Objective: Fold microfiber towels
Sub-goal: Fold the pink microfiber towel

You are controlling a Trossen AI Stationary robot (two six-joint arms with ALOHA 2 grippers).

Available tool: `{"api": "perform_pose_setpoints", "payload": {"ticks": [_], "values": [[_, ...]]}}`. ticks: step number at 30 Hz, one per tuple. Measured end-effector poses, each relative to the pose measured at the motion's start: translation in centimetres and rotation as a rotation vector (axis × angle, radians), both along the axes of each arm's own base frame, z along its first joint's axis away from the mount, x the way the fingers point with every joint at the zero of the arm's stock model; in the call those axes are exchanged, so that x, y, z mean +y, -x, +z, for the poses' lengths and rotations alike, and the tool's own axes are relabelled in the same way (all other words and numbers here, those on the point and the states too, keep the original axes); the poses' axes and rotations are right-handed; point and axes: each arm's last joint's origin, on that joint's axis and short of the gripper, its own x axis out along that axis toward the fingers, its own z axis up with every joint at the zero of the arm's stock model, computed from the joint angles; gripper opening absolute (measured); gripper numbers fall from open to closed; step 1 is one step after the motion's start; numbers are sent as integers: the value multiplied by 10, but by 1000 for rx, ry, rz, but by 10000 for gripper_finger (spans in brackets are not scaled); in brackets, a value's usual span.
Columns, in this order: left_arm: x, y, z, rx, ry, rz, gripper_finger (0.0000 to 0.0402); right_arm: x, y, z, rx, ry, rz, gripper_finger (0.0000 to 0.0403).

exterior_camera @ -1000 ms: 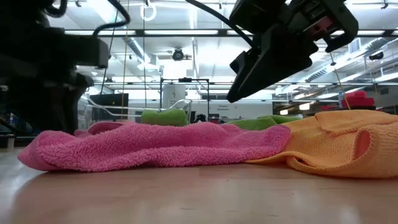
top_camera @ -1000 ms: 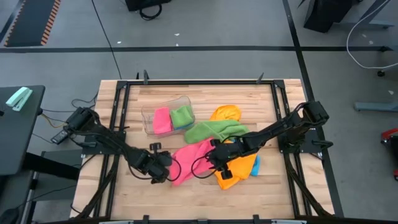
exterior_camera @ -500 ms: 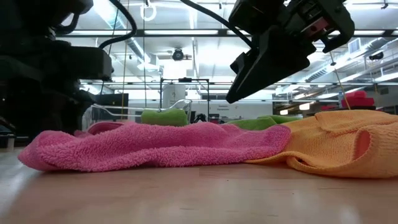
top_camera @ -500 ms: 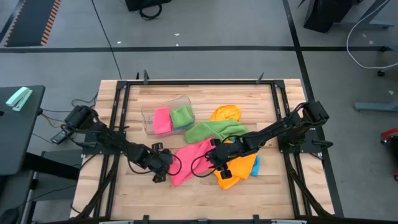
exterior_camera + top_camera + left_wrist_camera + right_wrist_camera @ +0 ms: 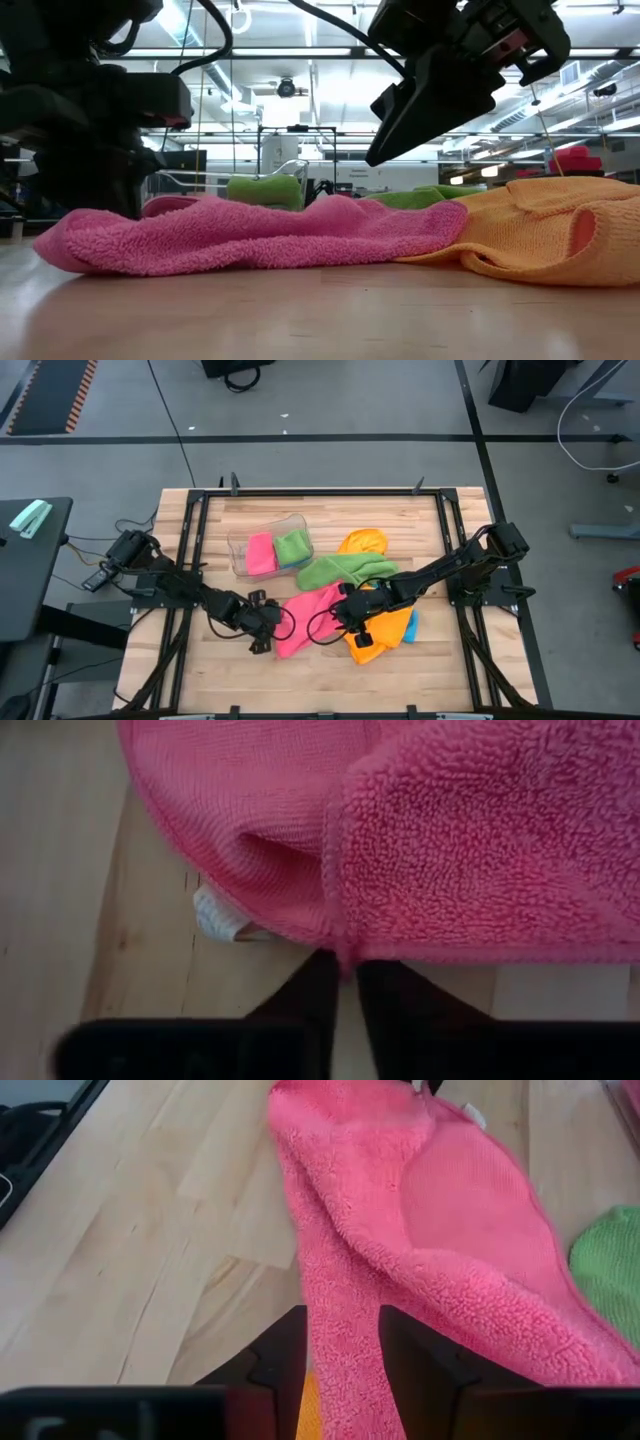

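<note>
Spanning the middle of the wooden table [image 5: 250, 500], a loose heap of microfiber towels has the pink towel [image 5: 310, 618] lying nearest the front, a green towel [image 5: 345, 568] behind it and an orange towel [image 5: 378, 628] beside it. A clear tub [image 5: 238, 555] farther back holds a folded pink and a folded green cloth. The left gripper [image 5: 342, 982] pinches the pink towel's hem between nearly closed fingers. The right gripper [image 5: 340, 1342] hovers above the towels, fingers part open with no cloth between them.
</note>
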Motion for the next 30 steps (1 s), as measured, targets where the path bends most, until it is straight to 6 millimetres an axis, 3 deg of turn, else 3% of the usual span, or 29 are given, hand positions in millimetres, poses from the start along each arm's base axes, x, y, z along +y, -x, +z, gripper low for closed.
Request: {"api": "perform_pose_setpoints", "payload": {"ticks": [2,6,16,21,30], "values": [[0,0,0,0,-2,-4,12,0,0,0,2,1,0,129],[0,2,7,21,-15,-14,12,0,0,0,2,6,5,125],[0,6,51,60,2,-48,6,-1,-2,-20,70,61,-25,124],[-2,7,58,117,48,-83,12,0,-5,-42,127,82,-22,124],[-2,7,70,170,24,-104,7,-4,-5,-45,153,84,-48,120]]}}
